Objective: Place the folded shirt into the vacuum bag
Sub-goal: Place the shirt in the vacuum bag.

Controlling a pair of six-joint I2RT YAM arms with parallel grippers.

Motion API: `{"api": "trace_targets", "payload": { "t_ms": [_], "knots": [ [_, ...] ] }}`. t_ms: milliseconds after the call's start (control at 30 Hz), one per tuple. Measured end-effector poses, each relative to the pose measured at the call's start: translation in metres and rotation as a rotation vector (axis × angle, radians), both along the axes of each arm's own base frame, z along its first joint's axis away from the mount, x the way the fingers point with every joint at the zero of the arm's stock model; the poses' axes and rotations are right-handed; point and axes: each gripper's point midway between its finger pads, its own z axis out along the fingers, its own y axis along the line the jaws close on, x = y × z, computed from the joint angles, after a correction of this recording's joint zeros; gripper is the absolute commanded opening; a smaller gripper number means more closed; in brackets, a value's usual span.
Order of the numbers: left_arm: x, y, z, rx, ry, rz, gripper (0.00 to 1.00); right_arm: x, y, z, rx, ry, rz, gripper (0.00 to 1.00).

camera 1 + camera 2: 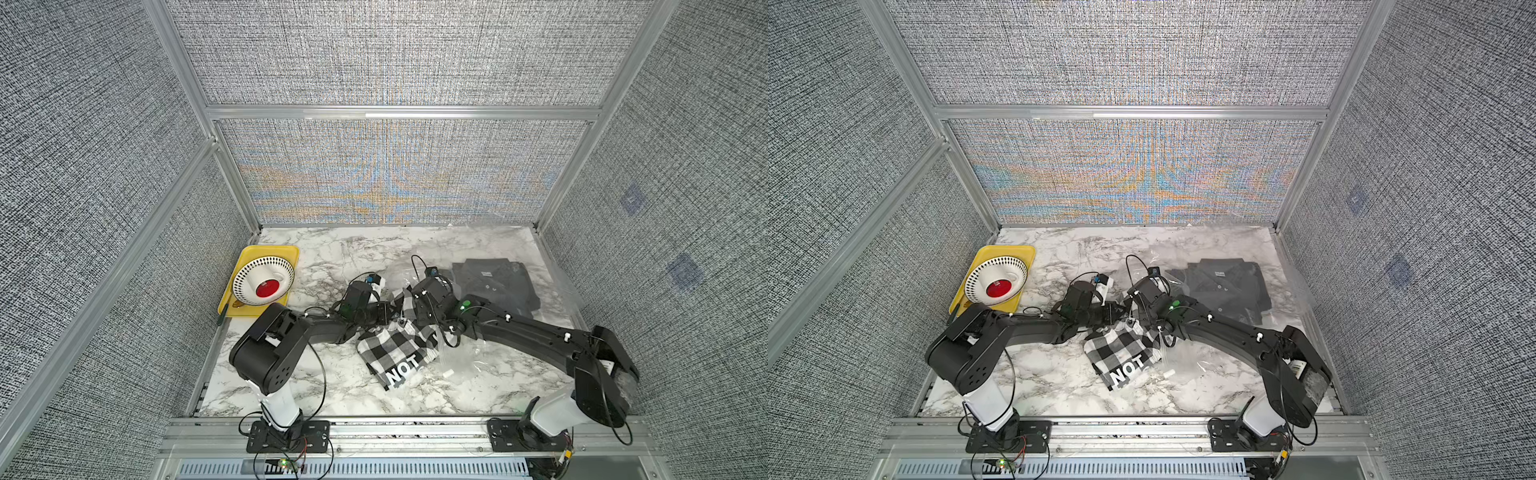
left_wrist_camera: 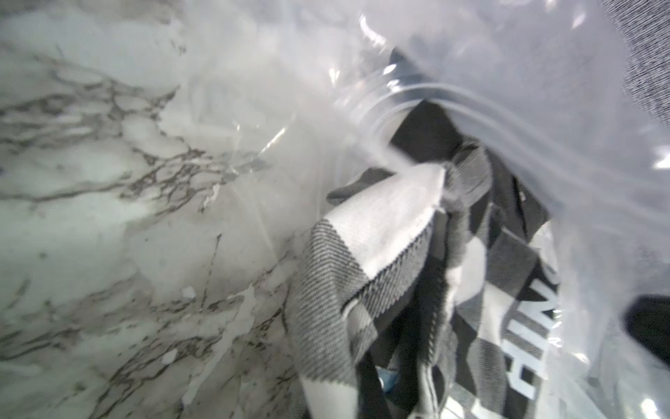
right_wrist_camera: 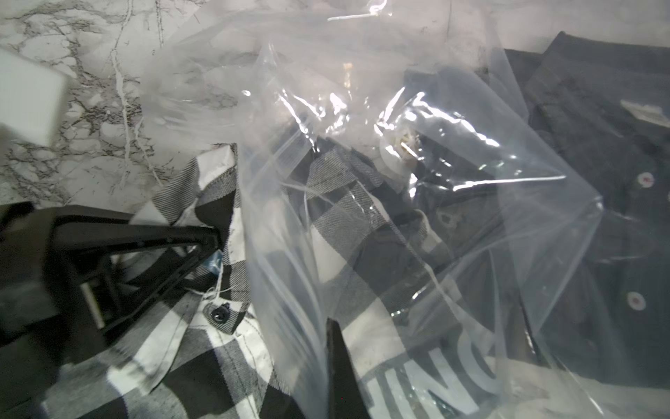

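The checked shirt (image 1: 397, 353) is half inside the vacuum bag (image 1: 473, 357).
The shirt lies in the middle of the marble table (image 1: 311, 249). Its long way runs from the front edge toward the back wall, a bit slanted. The end with the word NOT points to the front and is out in the open. The far end is under the bag's clear plastic. The bag's mouth faces left. The left gripper (image 3: 215, 237) has its tips pinched together on the shirt's cloth. The right gripper (image 3: 335, 337) is closed on the bag's zip edge. A dark grey shirt (image 1: 494, 282) lies deeper in the bag.
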Motion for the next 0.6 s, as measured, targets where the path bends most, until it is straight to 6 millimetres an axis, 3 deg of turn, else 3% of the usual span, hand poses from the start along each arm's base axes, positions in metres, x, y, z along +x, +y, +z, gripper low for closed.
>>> {"api": "trace_targets", "payload": {
  "t_ms": [167,300,367,467,533,600],
  "knots": [
    [0.005,-0.003,0.052,-0.031,-0.084,-0.016,0.0,0.012,-0.003,0.006,0.02,-0.003,-0.028,0.0],
    [0.01,-0.006,0.074,-0.015,-0.128,-0.03,0.01,0.022,0.005,0.016,0.054,-0.018,-0.025,0.0],
    [0.019,-0.004,0.065,0.03,-0.121,-0.02,0.13,0.023,0.012,0.017,0.076,-0.015,-0.006,0.0],
    [0.028,0.006,0.033,0.132,-0.064,0.018,0.57,0.023,0.02,0.01,0.076,0.001,0.012,0.0],
    [0.024,0.02,0.017,0.194,-0.017,0.056,0.8,0.021,0.022,0.004,0.061,0.013,0.017,0.0],
    [0.015,0.034,0.017,0.226,-0.007,0.086,0.93,0.02,0.02,0.003,0.046,0.01,0.005,0.0]
  ]
}}
